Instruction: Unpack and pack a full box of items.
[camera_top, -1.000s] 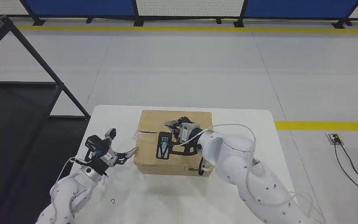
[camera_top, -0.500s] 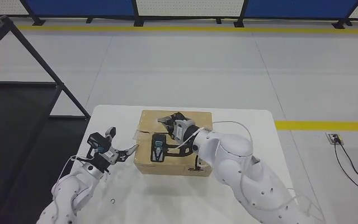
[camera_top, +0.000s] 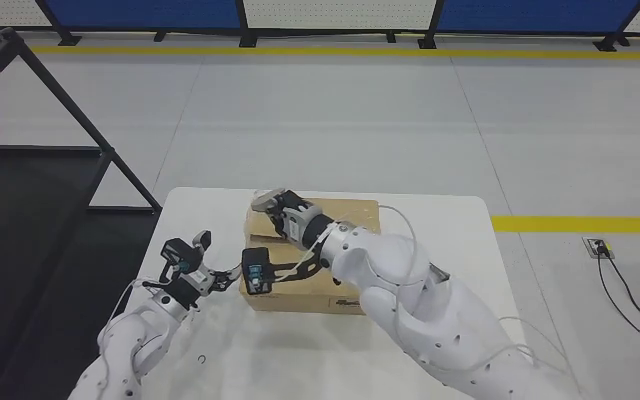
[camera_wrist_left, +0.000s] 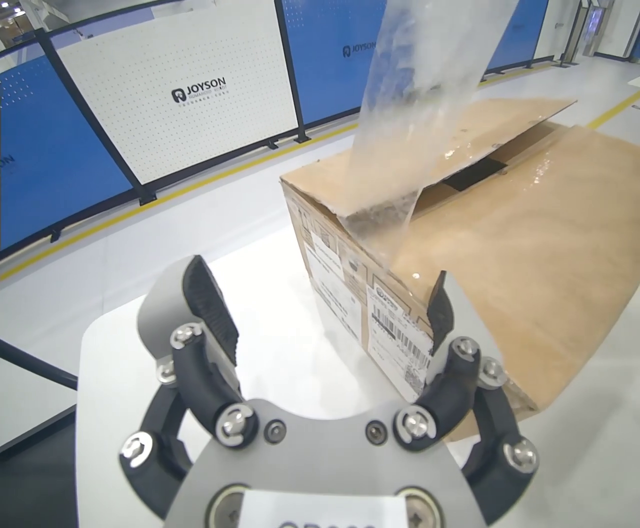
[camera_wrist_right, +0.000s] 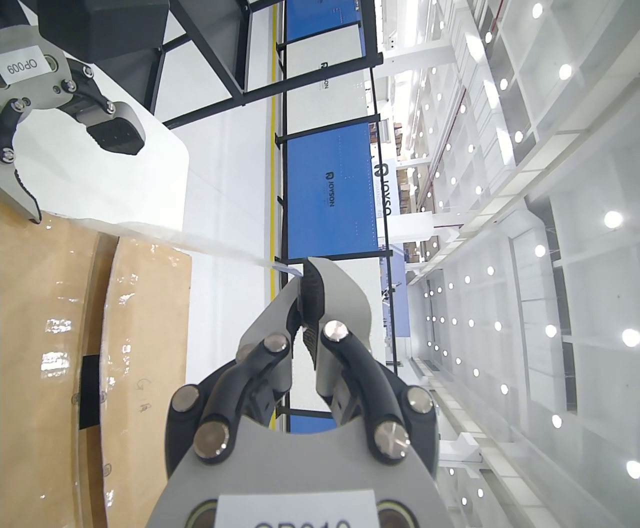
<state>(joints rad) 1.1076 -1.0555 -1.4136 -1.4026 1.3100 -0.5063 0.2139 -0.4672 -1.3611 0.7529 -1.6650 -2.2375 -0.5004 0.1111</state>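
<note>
A brown cardboard box (camera_top: 330, 290) stands in the middle of the white table (camera_top: 450, 240). A strip of clear tape (camera_wrist_left: 415, 100) rises from the box's (camera_wrist_left: 525, 260) end corner, and one top flap (camera_wrist_left: 505, 125) is lifted a little. My right gripper (camera_top: 268, 199) hangs above the box's far left corner, shut on the tape's free end (camera_wrist_right: 292, 270); the tape (camera_wrist_right: 165, 237) stretches back to the box (camera_wrist_right: 45, 310). My left gripper (camera_wrist_left: 325, 305) is open at the box's labelled end, one fingertip (camera_wrist_left: 440, 310) close to that face. It appears again as the left gripper (camera_top: 213, 276) and the left gripper (camera_wrist_right: 75, 150).
A small dark ring (camera_top: 201, 360) lies on the table near its front left. A black metal frame (camera_top: 70, 150) stands off the table's left side. Blue and white fence panels (camera_top: 330, 12) line the far floor.
My right gripper has moved left and back across the box top, peeling the tape strip up with it. The left gripper has edged closer to the box's end.
</note>
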